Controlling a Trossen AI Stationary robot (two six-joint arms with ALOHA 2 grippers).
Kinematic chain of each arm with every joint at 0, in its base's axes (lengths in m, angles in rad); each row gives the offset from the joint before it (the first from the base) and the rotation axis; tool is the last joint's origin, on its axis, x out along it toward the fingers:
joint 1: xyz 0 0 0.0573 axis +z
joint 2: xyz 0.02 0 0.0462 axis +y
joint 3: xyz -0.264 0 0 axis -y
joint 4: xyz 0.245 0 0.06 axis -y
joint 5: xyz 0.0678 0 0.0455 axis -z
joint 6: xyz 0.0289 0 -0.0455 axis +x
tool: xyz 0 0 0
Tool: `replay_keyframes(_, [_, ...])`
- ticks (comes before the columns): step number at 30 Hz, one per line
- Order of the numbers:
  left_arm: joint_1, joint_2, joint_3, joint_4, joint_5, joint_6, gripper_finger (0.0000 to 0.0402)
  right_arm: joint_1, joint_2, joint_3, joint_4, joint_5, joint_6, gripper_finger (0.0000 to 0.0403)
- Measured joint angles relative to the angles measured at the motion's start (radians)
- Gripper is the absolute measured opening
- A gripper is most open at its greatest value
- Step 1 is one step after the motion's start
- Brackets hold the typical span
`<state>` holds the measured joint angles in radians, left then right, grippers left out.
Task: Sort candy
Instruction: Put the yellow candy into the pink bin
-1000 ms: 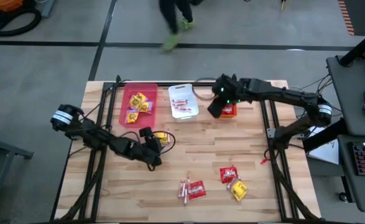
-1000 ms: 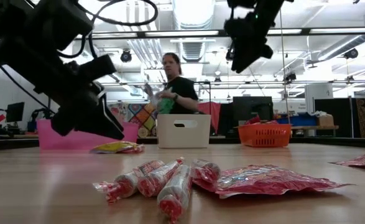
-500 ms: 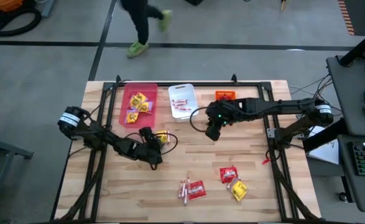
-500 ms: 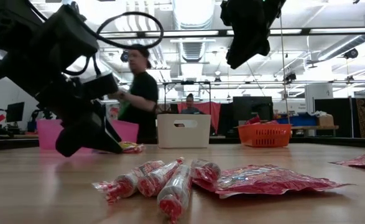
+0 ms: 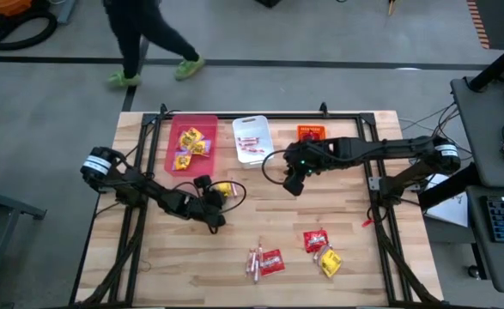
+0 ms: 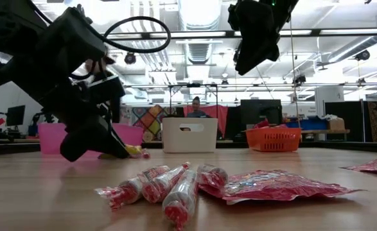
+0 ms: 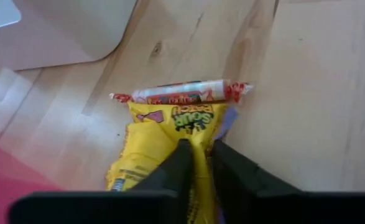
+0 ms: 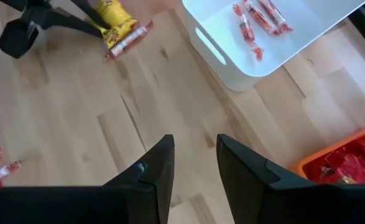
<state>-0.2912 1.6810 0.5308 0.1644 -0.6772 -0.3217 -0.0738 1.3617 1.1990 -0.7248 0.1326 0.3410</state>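
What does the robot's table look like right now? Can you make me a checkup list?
Surface: wooden table, bare between the piles.
Job's things: yellow packet pinched by the left end effector, a candy stick lying against it; loose candy near the front edge; pink bin holds yellow packets, white bin sticks, orange bin red packets.
Clutter: nothing seen.
End effectors: left end effector shut on the yellow packet; right end effector open, empty, above the table near the white bin.
Cables: black cable looping at the left arm.
Surroundings: person walking past the table's far side.
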Motion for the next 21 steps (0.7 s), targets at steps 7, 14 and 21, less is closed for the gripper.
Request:
replay_keyframes(7, [-0.018,-0.049,-0.003,-0.020,0.035,-0.001,0.0009,0.000,0.000,-0.065,0.059,-0.002,0.000,0.0107])
replay_keyframes(14, [-0.027,-0.234,-0.004,-0.034,0.114,0.033,0.0001,0.016,0.003,-0.228,0.634,-0.067,-0.159,0.0100])
replay_keyframes(21, [-0.027,-0.481,-0.004,-0.149,0.137,0.039,0.0000,0.006,0.119,-0.417,1.536,-0.080,-0.290,0.0085])
